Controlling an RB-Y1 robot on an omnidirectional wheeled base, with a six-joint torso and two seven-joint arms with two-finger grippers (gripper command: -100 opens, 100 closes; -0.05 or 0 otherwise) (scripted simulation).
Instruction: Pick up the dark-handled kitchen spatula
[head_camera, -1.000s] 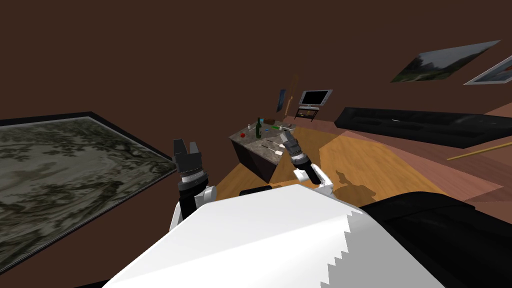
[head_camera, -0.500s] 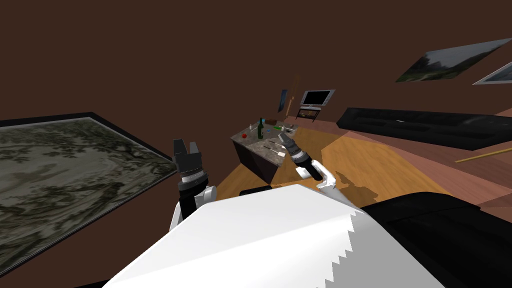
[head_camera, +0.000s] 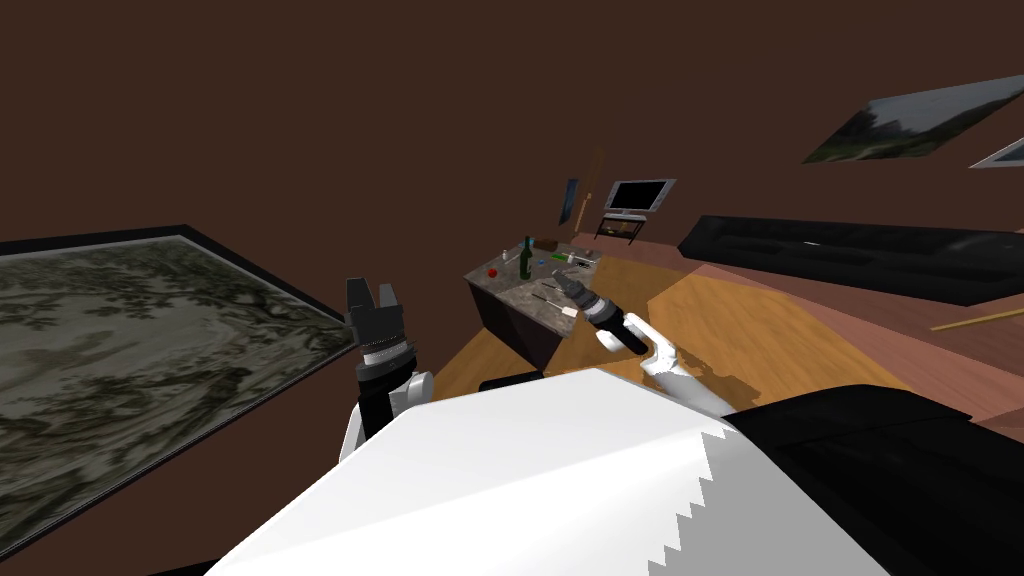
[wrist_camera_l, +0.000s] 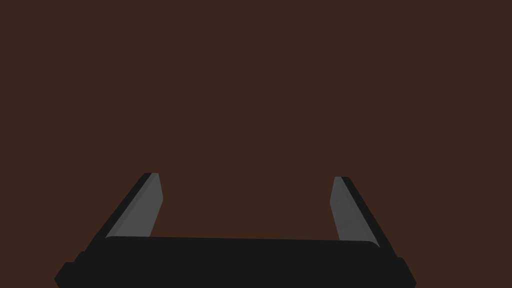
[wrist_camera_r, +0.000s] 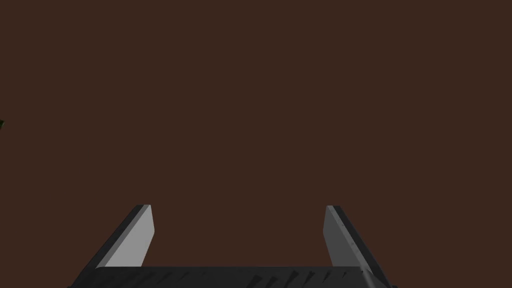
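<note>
Right gripper (head_camera: 563, 282) over the counter (head_camera: 515, 297) edge

My right gripper (wrist_camera_r: 237, 207) | fingers (wrist_camera_r: 134, 239) spread wide apart, rising from dark body | behind: flat dark brown surface (wrist_camera_r: 260, 90) | tiny green sliver (wrist_camera_r: 1, 123), well off to one side

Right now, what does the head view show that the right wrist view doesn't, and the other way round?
The head view adds the table, a green bottle on it, a spatula with a white blade lying near the right gripper, the left gripper held up, a television and a black sofa. The right wrist view adds how its fingers stand: well apart, nothing between them, plus a tiny green sliver too small to name. Both share the right gripper and the brown wall.
</note>
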